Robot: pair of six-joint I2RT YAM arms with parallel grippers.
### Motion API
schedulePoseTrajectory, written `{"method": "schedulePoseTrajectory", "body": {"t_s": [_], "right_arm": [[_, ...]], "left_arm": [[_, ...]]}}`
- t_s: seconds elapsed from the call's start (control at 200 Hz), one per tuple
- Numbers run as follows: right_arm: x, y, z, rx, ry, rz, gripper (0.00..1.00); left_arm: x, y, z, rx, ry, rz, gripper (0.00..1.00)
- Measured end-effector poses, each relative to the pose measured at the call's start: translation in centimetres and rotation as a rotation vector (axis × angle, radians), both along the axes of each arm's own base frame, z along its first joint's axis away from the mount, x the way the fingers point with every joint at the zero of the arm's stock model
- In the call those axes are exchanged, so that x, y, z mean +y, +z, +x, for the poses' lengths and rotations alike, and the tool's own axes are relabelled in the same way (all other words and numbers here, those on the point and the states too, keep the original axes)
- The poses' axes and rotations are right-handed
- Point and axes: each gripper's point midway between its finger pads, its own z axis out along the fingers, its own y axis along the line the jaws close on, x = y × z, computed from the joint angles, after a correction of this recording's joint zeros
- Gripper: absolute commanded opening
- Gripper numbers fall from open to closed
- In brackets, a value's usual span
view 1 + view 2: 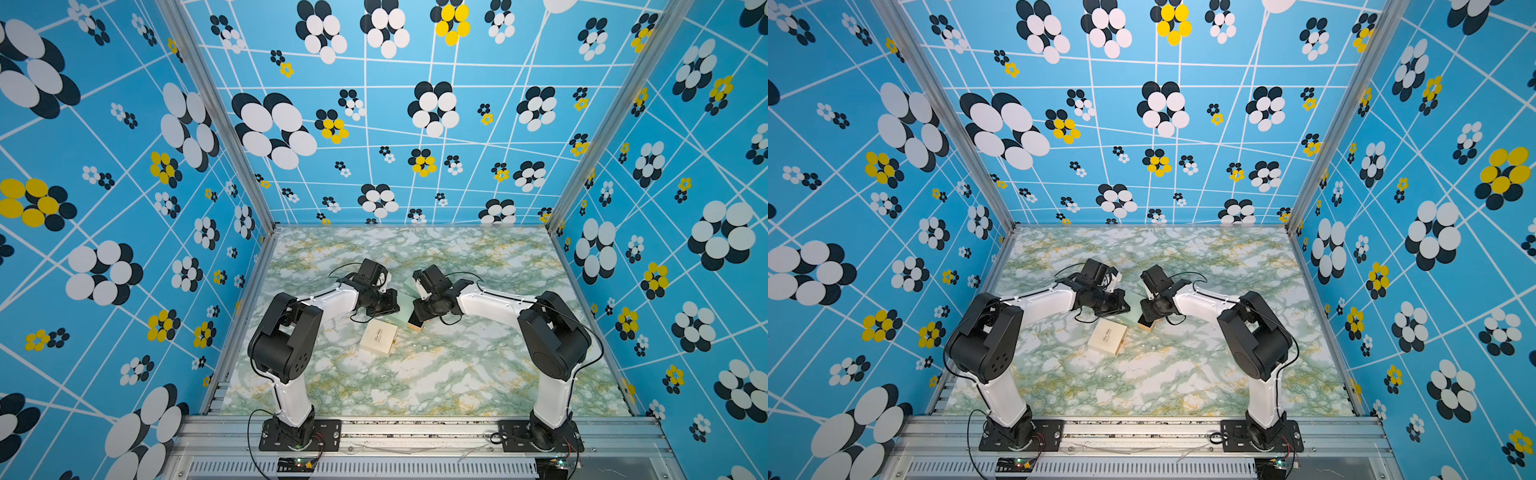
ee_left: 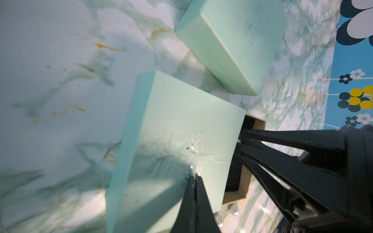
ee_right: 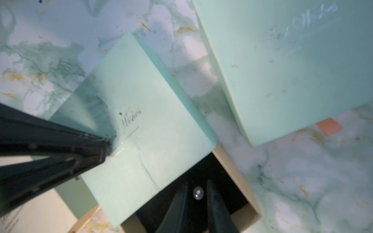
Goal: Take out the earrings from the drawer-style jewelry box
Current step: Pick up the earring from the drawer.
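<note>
One pearl earring (image 3: 197,194) is seen on the black lining of the pulled-out drawer (image 3: 238,182). It is framed between the parted fingers of the right gripper (image 3: 197,182) and touched by neither. The mint-green sleeve (image 3: 145,96) is pressed from above by the clenched tips of the left gripper (image 2: 195,176), just beside the script "Wishes". Beyond the right gripper, a second mint-green box (image 3: 292,70) is marked with fainter, partly legible script. Two silvery studs (image 2: 235,209) are seen on the marble tabletop (image 2: 60,80) beside the left gripper.

Two mint boxes (image 3: 145,121) (image 3: 282,70); one cream box (image 1: 378,336)
</note>
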Motion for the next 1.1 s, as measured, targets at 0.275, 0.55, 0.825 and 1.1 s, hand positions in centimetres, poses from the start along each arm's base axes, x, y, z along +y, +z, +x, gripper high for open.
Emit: {"method": "schedulePoseTrajectory", "body": {"t_s": [0.275, 0.55, 0.825, 1.1], "right_arm": [[-0.06, -0.09, 0.04, -0.008, -0.003, -0.014, 0.16], [-0.13, -0.1, 0.07, -0.01, -0.005, -0.017, 0.12], [-0.13, -0.09, 0.08, -0.01, -0.005, -0.017, 0.08], [-0.08, -0.04, 0.13, -0.012, -0.005, -0.015, 0.07]], "left_arm": [[0.0, 0.0, 0.01, 0.0, 0.0, 0.0, 0.0], [0.0, 0.0, 0.01, 0.0, 0.0, 0.0, 0.0], [0.0, 0.0, 0.01, 0.0, 0.0, 0.0, 0.0], [0.0, 0.0, 0.01, 0.0, 0.0, 0.0, 0.0]]}}
